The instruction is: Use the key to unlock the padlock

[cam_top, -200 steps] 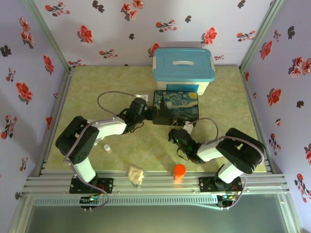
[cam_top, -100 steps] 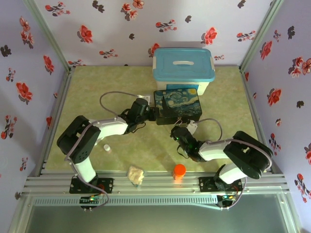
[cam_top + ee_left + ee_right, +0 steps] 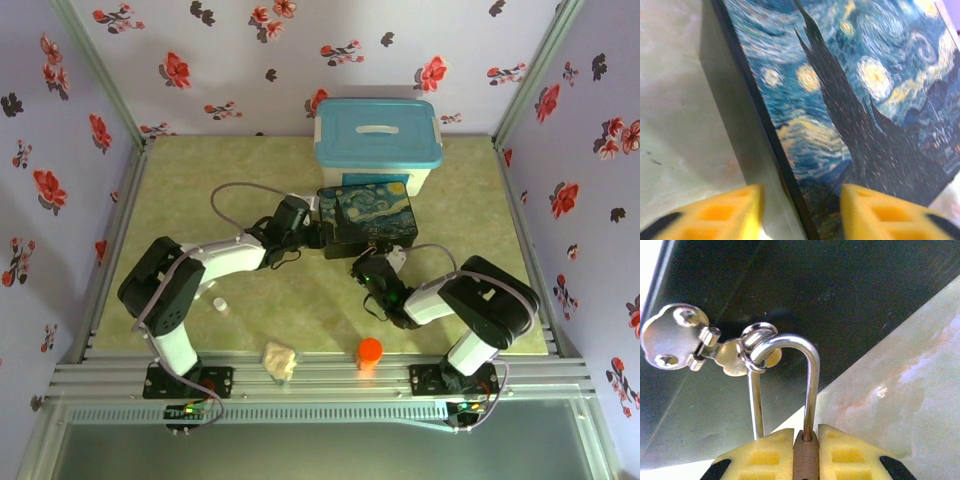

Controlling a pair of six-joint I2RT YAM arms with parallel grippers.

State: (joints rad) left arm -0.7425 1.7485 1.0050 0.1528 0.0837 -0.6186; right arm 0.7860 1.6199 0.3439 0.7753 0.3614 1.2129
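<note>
The padlock (image 3: 806,460) has its brass body clamped between my right gripper's (image 3: 806,442) yellow pads. Its silver shackle (image 3: 810,385) runs up through the ring of a metal hasp (image 3: 677,337) on the dark front of the starry-night box (image 3: 370,212). In the top view my right gripper (image 3: 368,263) sits at the box's front edge. My left gripper (image 3: 312,233) is at the box's left end, open. Its yellow fingers (image 3: 727,212) straddle the edge between the painted lid (image 3: 855,100) and the grey side. The key is out of view.
A white bin with a blue lid (image 3: 378,135) stands right behind the box. An orange cylinder (image 3: 369,352), a crumpled beige lump (image 3: 280,360) and a small white cylinder (image 3: 220,306) lie near the table's front edge. Flowered walls enclose three sides.
The box has shifted slightly back and to the right, with the left gripper following it. The right gripper has shifted slightly at the box's front.
</note>
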